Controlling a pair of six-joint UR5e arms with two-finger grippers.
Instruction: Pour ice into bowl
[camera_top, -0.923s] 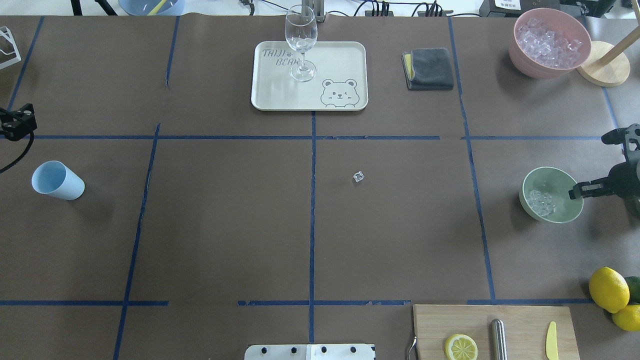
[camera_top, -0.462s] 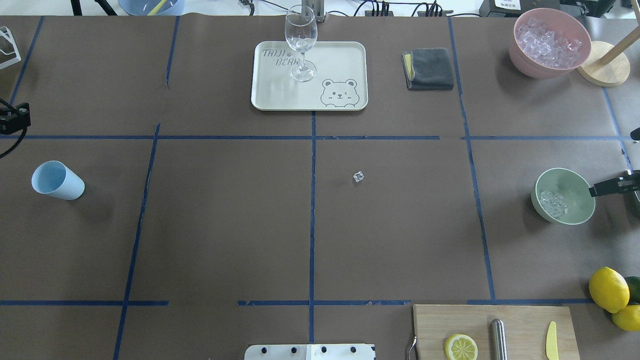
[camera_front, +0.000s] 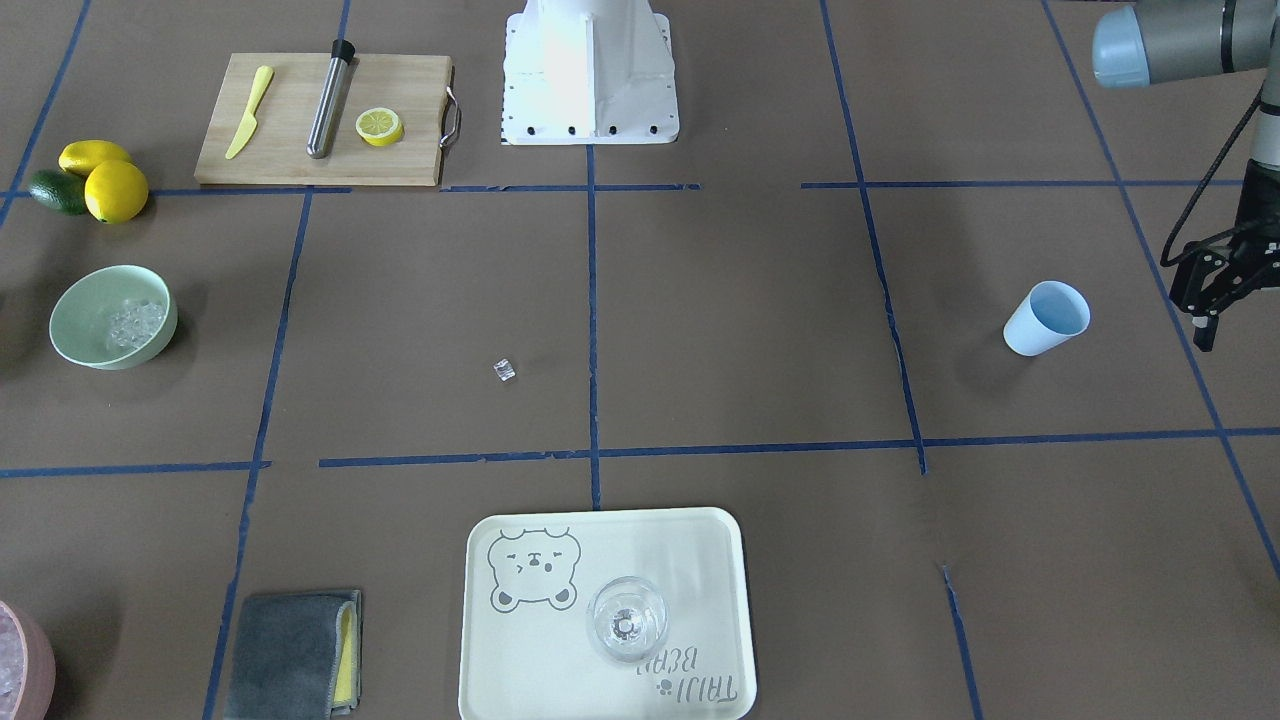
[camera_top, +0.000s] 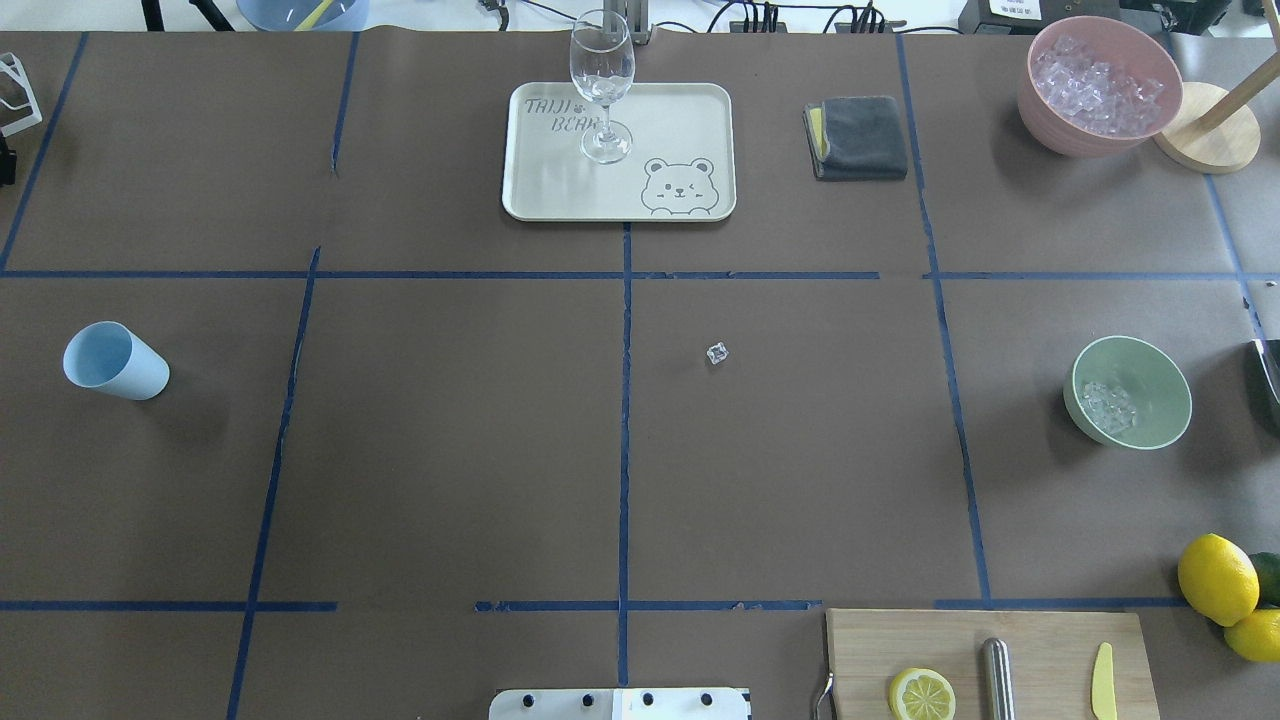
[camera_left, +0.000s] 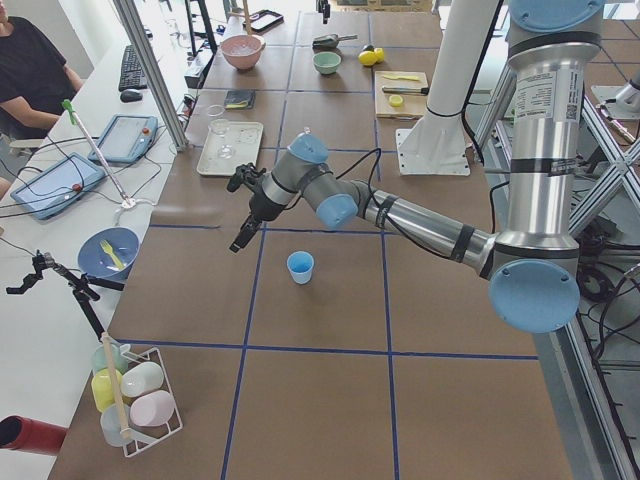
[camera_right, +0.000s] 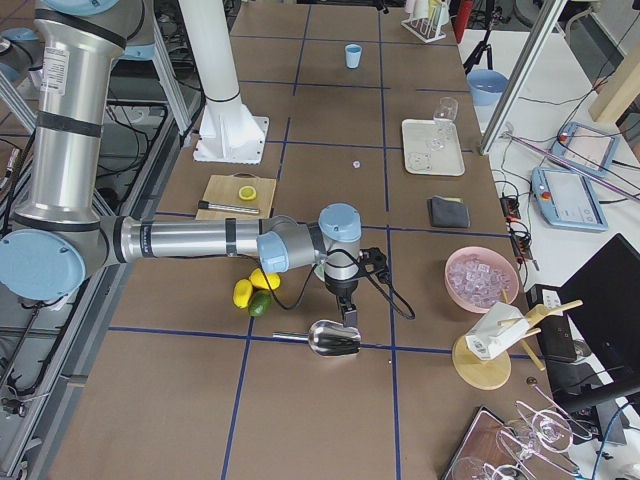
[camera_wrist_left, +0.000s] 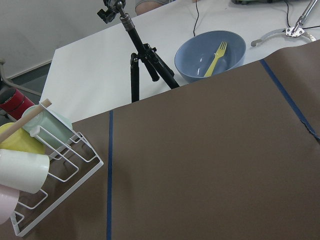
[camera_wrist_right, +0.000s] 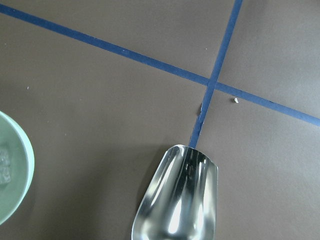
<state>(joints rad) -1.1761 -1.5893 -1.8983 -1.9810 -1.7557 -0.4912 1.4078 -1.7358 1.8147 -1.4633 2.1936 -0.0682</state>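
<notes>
The mint-green bowl (camera_top: 1152, 383) stands upright at the table's right side with a small pile of ice (camera_top: 1108, 407) in it; it also shows in the front view (camera_front: 85, 325). One loose ice cube (camera_top: 717, 352) lies near the table's middle. My right gripper (camera_right: 347, 314) hangs over a metal scoop (camera_wrist_right: 177, 200) lying on the table beside the bowl; it is open. My left gripper (camera_front: 1204, 300) hovers beside the upright light blue cup (camera_front: 1045, 318), apart from it; its jaws are open.
A pink container (camera_top: 1100, 85) full of ice stands at the far right. A tray (camera_top: 690, 120) holds a wine glass (camera_top: 602, 80); a grey cloth (camera_top: 860, 137) lies beside it. Lemons (camera_top: 1217, 578) and a cutting board (camera_top: 1040, 640) sit at the near right.
My right gripper was at the bowl's rim, slid the bowl a little to the right, then came away and left the overhead view. My left gripper drew back off the left edge.
</notes>
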